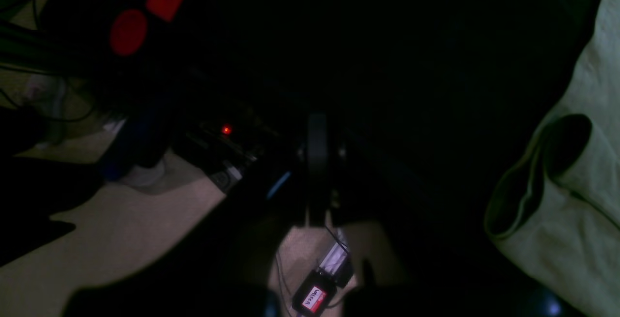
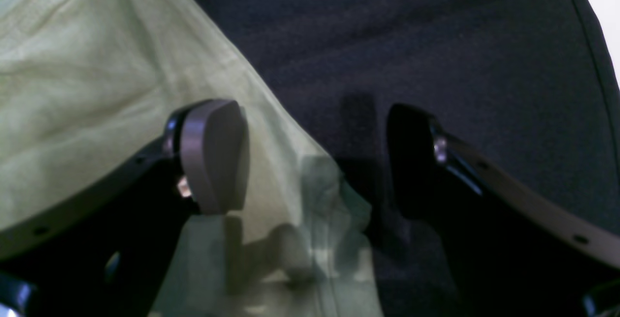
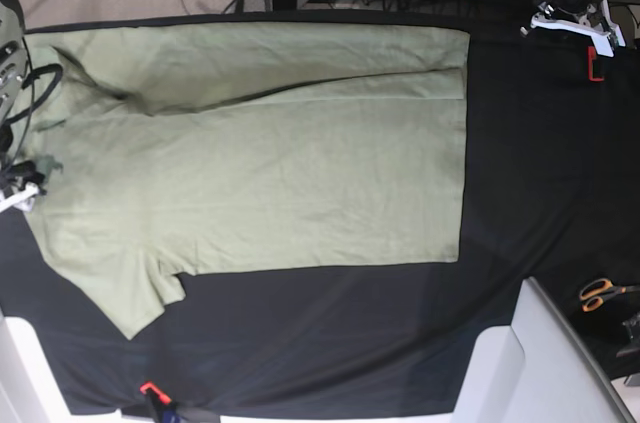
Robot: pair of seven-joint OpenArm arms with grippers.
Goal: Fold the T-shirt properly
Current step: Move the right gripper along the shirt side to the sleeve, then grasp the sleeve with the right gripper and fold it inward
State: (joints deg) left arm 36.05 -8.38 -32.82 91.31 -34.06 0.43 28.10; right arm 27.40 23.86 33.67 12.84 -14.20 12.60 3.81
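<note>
One limp, light shirt (image 3: 270, 153) lies spread on the black tabletop (image 3: 540, 143). The right hand (image 2: 317, 157) hovers released over its edge, best pinched there; the left hand (image 1: 317, 162) is clenched empty.

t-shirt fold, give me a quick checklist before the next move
1. T-shirt spread on the black cloth: ok, mostly flat, far side already folded over.
2. Right hand open over the shirt's edge: ok, one finger above fabric, the other above cloth.
3. Fabric between the right fingers: not ok, nothing gripped yet.
4. Left hand shut and off the shirt: ok, holding nothing.
5. Sleeve lying flat: ok.
6. Scissors away from the shirt: ok.
</note>
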